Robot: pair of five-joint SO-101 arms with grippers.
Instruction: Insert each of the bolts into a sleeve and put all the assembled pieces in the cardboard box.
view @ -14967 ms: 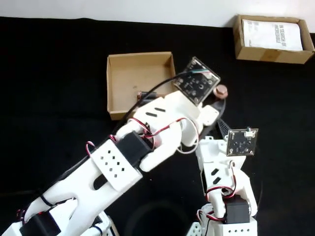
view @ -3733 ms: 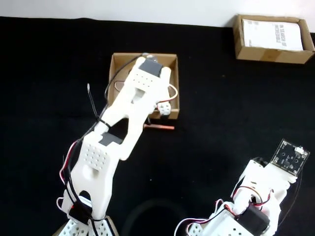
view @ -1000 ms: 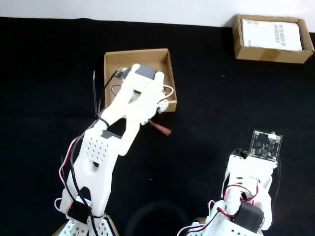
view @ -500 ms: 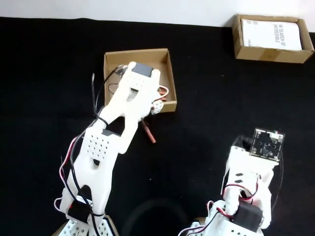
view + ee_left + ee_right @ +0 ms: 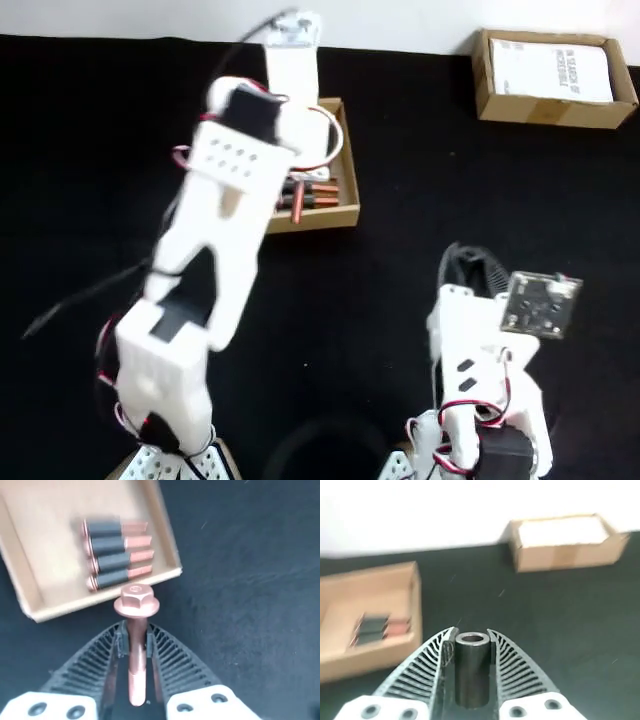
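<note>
The left arm (image 5: 215, 230) stretches from lower left up over the cardboard box (image 5: 340, 215), left gripper (image 5: 135, 630) clamped on a bolt (image 5: 136, 605); at lower right, the folded right arm (image 5: 480, 370) has its right gripper (image 5: 471, 632) pinching a sleeve (image 5: 472, 672)

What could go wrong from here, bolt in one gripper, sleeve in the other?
1. The left gripper holds the bolt crosswise near its head, threaded end sticking out free, so the sleeve may push it askew.
2. The right gripper pinches the sleeve by its sides; an off-axis push could tilt it.
</note>
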